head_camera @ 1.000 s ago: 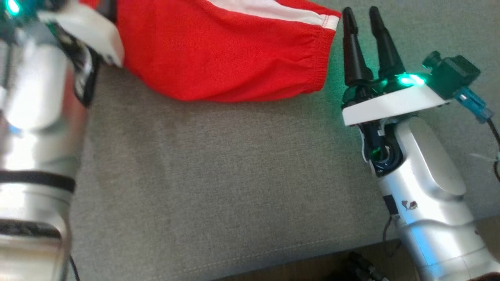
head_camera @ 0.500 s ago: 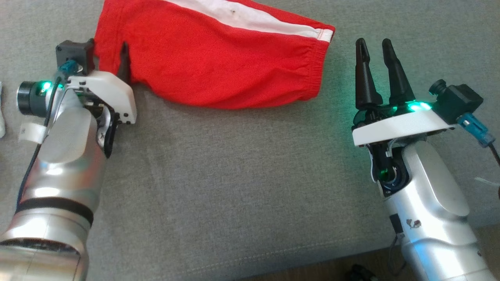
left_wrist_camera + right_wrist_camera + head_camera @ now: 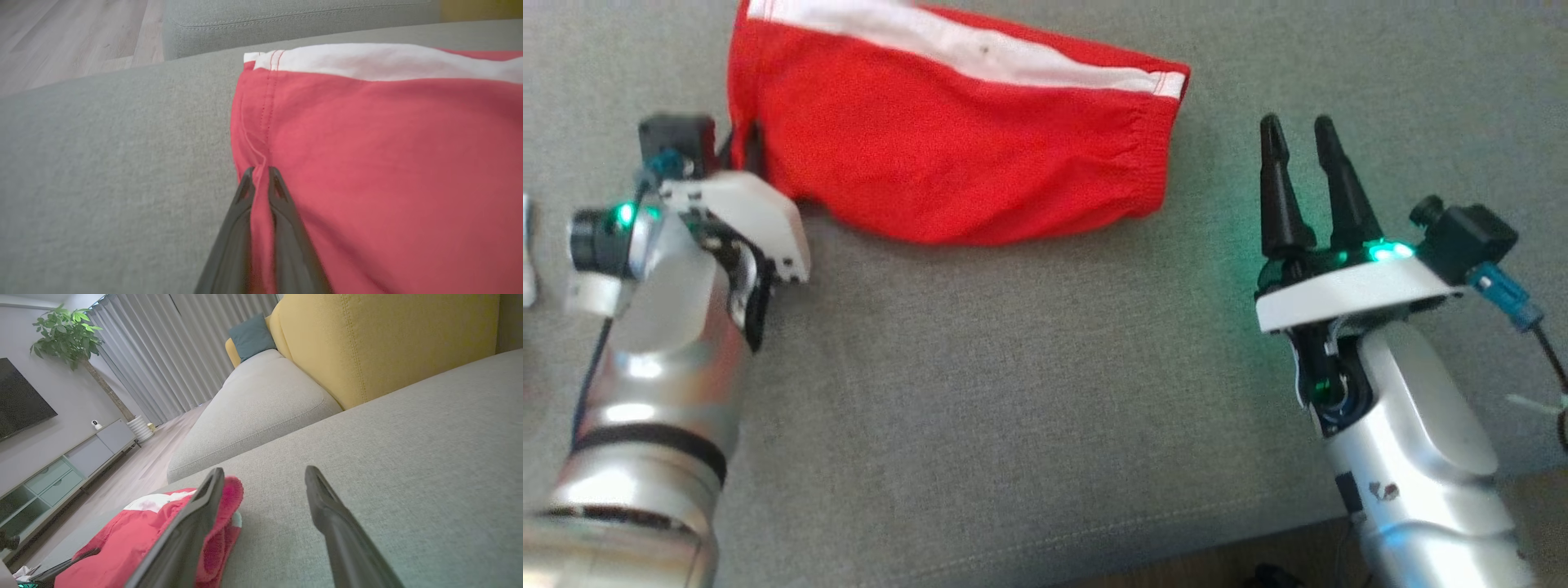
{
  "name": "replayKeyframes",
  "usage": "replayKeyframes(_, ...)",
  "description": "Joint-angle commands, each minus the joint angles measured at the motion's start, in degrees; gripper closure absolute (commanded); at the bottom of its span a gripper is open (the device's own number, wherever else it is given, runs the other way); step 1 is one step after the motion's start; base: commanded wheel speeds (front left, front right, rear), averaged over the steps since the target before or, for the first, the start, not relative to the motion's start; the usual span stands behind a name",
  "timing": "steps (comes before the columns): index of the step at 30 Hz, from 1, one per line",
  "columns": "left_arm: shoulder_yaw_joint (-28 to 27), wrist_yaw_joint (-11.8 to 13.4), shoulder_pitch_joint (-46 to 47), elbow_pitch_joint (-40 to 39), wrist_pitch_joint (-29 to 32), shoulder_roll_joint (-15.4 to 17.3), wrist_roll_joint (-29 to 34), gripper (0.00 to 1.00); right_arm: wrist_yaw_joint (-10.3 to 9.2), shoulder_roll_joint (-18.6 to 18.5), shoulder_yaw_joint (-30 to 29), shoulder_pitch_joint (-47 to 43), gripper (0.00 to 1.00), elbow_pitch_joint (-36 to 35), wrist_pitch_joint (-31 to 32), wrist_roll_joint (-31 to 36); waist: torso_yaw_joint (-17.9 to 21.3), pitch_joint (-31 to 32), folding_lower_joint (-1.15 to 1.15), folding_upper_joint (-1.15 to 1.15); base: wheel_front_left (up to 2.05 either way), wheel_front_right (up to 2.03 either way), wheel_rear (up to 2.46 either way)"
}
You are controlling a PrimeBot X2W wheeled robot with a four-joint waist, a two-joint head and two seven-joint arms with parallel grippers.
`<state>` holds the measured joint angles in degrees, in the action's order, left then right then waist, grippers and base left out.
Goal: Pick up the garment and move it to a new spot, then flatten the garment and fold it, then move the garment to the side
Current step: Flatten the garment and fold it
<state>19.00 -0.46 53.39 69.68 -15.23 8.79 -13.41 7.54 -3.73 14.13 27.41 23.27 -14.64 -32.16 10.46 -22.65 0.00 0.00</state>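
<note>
Left gripper (image 3: 260,171) has just pinched shut on the hem of the red shorts (image 3: 947,155) lying on the grey sofa cushion (image 3: 1013,367), right gripper (image 3: 1298,135) wide and empty nearby, so apparently the job is well past the pickup, the shorts already flat and folded.

no text, label or number can be read.

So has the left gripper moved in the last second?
Yes. Judged against the red shorts, the left gripper has come down onto their left hem, and closed on it.
</note>
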Motion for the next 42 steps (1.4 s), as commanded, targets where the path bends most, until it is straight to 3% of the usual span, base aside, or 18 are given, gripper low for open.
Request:
replayKeyframes(1, -1.9, 0.4, -4.0, -0.6, 0.3, 1.5, -0.8, 1.00, -0.05, 0.9, 0.7, -1.2, 0.00, -1.0, -0.4, 0.6, -0.5, 2.1, 0.00, 0.00, 0.00, 0.00, 0.00)
replayKeyframes(13, -6.5, 3.4, -19.2, -13.1, 0.2, -1.4, -3.6, 1.00, -0.05, 0.9, 0.2, -6.8, 0.00, 2.1, -0.4, 1.9, -3.0, 10.2, 0.00, 0.00, 0.00, 0.00, 0.00)
replayKeyframes(14, -6.9, 4.1, -20.3, -14.9, 0.2, -1.4, -3.3, 0.74, -0.05, 0.9, 0.2, -7.0, 0.00, 2.2, -0.4, 1.9, -3.2, 10.2, 0.00, 0.00, 0.00, 0.00, 0.00)
replayKeyframes(15, -7.1, 4.7, -21.2, -17.0, 0.2, -1.4, -2.7, 0.09, -0.05, 0.9, 0.3, -7.1, 0.00, 2.3, -0.4, 2.1, -3.5, 10.1, 0.00, 0.00, 0.00, 0.00, 0.00)
replayKeyframes(16, -7.4, 5.1, -22.2, -18.9, 0.2, -1.6, -2.3, 0.00, -0.05, 0.9, 0.4, -7.2, 0.00, 2.4, -0.4, 2.2, -3.8, 9.9, 0.00, 0.00, 0.00, 0.00, 0.00)
replayKeyframes(24, -10.1, 7.3, -29.8, -32.0, 0.2, -3.3, 1.3, 0.00, -0.05, 0.9, 2.0, -6.5, 0.00, 3.9, -0.4, 2.2, -7.5, 10.4, 0.00, 0.00, 0.00, 0.00, 0.00)
replayKeyframes(30, -10.4, 6.5, -34.6, -38.4, 0.2, -4.7, 3.7, 0.00, -0.05, 0.9, 2.2, -5.4, 0.00, 6.4, -0.4, 1.9, -11.5, 11.7, 0.00, 0.00, 0.00, 0.00, 0.00)
replayKeyframes(42, -8.5, 4.7, -39.3, -43.8, 0.2, -5.8, 5.4, 0.00, -0.05, 0.9, -4.2, -0.6, 0.00, 18.7, -0.4, 3.4, -18.4, 12.6, 0.00, 0.00, 0.00, 0.00, 0.00)
